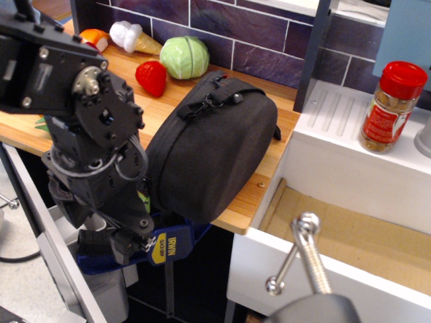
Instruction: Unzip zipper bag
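The zipper bag [209,155], a large black rounded fabric case, stands on its edge at the front of the wooden counter [269,151]. Its black strap handle [219,94] is on top. A small bit of green, the pull tab [143,198], shows at the bag's lower left edge. My gripper [138,217] is low at that edge, pressed against the bag beside the green tab. My black arm hides the fingers, so I cannot tell whether they are closed on the tab.
Toy foods lie behind the bag: a red strawberry [151,77], a green cabbage [184,57], an ice-cream cone [135,37]. A red-lidded spice jar [390,108] stands on the white sink unit [337,134]. A metal tap [306,252] is front right. A blue clamp [165,245] is below the counter edge.
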`<state>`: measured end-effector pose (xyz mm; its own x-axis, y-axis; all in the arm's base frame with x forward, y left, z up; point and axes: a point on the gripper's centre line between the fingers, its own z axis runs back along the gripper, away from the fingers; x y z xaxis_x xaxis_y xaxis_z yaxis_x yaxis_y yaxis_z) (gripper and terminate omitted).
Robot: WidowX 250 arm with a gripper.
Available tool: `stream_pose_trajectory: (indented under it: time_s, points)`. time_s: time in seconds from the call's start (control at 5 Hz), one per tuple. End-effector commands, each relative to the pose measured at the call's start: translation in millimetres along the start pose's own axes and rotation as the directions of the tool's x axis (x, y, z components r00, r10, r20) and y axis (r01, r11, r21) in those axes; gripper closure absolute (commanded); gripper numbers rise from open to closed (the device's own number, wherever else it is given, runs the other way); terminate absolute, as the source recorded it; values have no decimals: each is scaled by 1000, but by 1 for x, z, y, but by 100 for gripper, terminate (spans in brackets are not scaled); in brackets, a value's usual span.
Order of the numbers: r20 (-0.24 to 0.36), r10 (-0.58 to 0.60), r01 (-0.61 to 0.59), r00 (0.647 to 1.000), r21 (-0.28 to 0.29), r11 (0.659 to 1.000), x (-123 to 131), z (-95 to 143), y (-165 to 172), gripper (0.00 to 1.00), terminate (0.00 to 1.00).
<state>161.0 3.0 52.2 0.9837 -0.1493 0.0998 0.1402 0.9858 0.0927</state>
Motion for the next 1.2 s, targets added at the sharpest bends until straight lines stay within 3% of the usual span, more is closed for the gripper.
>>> stream_pose_trajectory:
  time_s: [0.0,1.0]
  points:
    - [0,0,0,1000,0,1000,0,0,0,0,0]
    - [218,62,-59,974,-18,998,36,-23,-7,0,0]
